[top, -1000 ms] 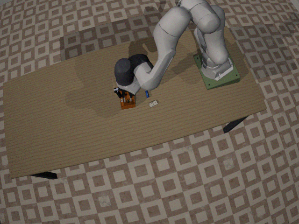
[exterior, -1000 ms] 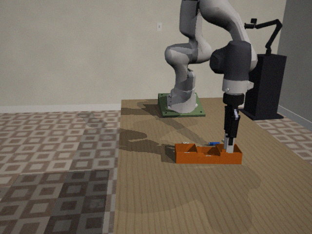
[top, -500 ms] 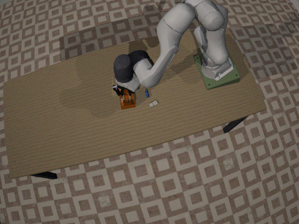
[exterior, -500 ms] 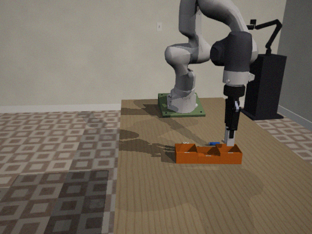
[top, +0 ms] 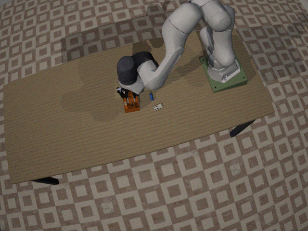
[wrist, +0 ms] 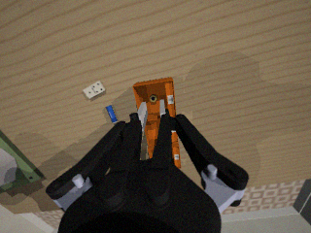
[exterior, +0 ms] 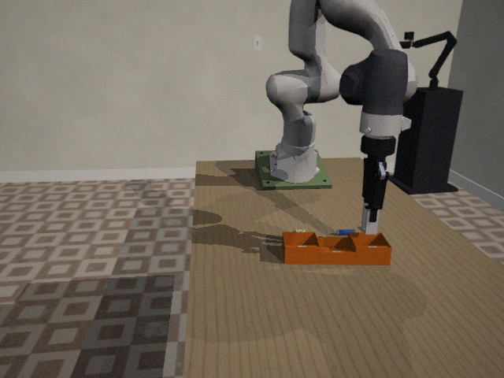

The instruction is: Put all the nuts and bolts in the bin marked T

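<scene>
The tool (wrist: 152,127) hangs over the orange three-compartment bin (exterior: 337,249), pointing straight down above the compartment at the end of the row nearest the arm's base. Its fingers stand a little apart and hold nothing; they are not clamped on any piece.

In the wrist view one small round brass-coloured nut (wrist: 153,98) lies on the floor of the far end compartment. The other compartments are mostly hidden behind the fingers, so I cannot tell what else is inside, and the letter labels on the bin walls are too small to read; whether the nut lies in the bin marked T is not certain.

Outside the bin I see only two things on the counter (top: 74,139): a small blue cylinder (top: 151,96), perhaps a battery, just beside the bin, and a white domino tile (top: 157,106) a little further. Neither looks like a nut or a bolt, so they should stay there. My judgement is that the sorting is near its end or finished, and what is left is to lift the tool away without touching the bin.

The counter is a long wooden board with a striped grain on dark legs. The arm stands on a green base plate (top: 216,88) at one end. The floor has brown and cream square tiles, the wall is plain beige, and a black cabinet (exterior: 431,134) with a jointed stand is in the corner.
</scene>
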